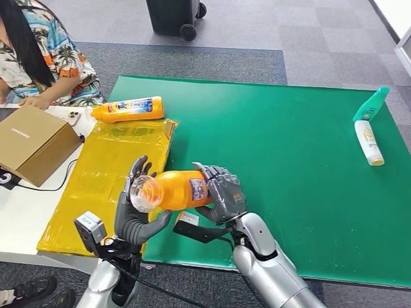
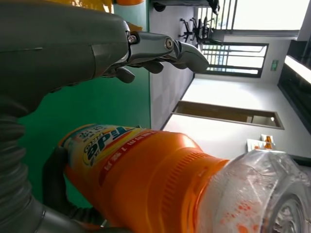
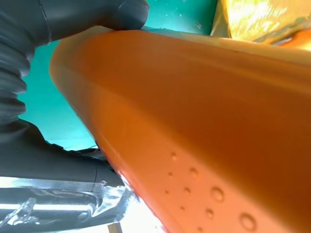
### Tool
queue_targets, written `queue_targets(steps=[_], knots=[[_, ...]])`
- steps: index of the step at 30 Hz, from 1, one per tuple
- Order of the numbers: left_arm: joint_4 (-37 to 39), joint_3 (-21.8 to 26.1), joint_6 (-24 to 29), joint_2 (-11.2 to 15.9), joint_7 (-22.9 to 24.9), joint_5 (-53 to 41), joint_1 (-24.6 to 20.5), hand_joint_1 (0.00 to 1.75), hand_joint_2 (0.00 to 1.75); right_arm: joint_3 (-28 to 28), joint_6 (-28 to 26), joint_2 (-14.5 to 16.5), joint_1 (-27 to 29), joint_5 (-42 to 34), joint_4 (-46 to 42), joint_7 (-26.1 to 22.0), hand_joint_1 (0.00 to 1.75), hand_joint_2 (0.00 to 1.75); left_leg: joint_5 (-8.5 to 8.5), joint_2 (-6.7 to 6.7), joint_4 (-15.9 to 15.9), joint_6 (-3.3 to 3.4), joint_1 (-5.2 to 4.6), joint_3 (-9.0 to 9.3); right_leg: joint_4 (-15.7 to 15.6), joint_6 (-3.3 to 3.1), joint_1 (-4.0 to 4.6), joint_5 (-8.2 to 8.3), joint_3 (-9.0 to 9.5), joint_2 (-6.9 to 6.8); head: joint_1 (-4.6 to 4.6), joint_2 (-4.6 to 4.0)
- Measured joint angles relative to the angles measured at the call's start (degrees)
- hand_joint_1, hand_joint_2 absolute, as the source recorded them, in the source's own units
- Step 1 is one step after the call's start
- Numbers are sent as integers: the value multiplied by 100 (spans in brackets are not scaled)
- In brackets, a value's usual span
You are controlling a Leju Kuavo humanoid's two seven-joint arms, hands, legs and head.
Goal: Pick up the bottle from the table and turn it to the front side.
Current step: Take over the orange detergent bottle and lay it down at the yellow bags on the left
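An orange bottle (image 1: 176, 189) with a clear cap lies level in the air over the near edge of the green mat (image 1: 291, 147), cap end to the left. My right hand (image 1: 225, 192) grips its base end, fingers wrapped over the blue label. At the cap end is my left hand (image 1: 133, 215), thumb under the bottle and fingers raised behind the cap. In the left wrist view the fingers (image 2: 165, 48) stretch out apart from the bottle (image 2: 146, 179). The right wrist view has the orange body (image 3: 201, 121) pressed under the thumb (image 3: 92, 14).
A second orange bottle (image 1: 128, 109) lies at the far end of a yellow sheet (image 1: 111, 160). A green bottle (image 1: 372, 104) and a white bottle (image 1: 368, 142) lie at the mat's right. A cardboard box (image 1: 29, 141) and a seated person (image 1: 43, 58) are at the left.
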Motion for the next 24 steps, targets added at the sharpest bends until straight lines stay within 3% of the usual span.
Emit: queue_targets(steps=[9,10,13,14,24], knots=[[0,2,-22,0,1,-14,36,0,175,273,174,-21,95,79,66,-88,175,175,-1,0,0,0,0,0,0,-2,0,-2,-2,0,1,-1],[0,2,-22,0,1,-19,37,8,175,313,190,-34,119,96,66,-98,175,175,-1,0,0,0,0,0,0,-2,0,-2,-2,0,0,-1],[0,2,-19,-2,1,-29,44,139,175,409,172,-75,215,135,66,-108,175,175,-2,0,0,1,0,0,0,-2,0,-2,-2,0,0,-1],[0,2,-19,-2,1,-29,50,175,175,424,157,-89,239,136,66,-108,175,175,-2,0,0,1,0,0,0,-2,0,-2,-3,0,1,-1],[0,2,-47,-5,-26,-11,92,175,175,480,90,-256,419,120,-51,-101,175,175,-2,0,0,1,0,0,0,-2,0,-2,-3,0,0,-1]])
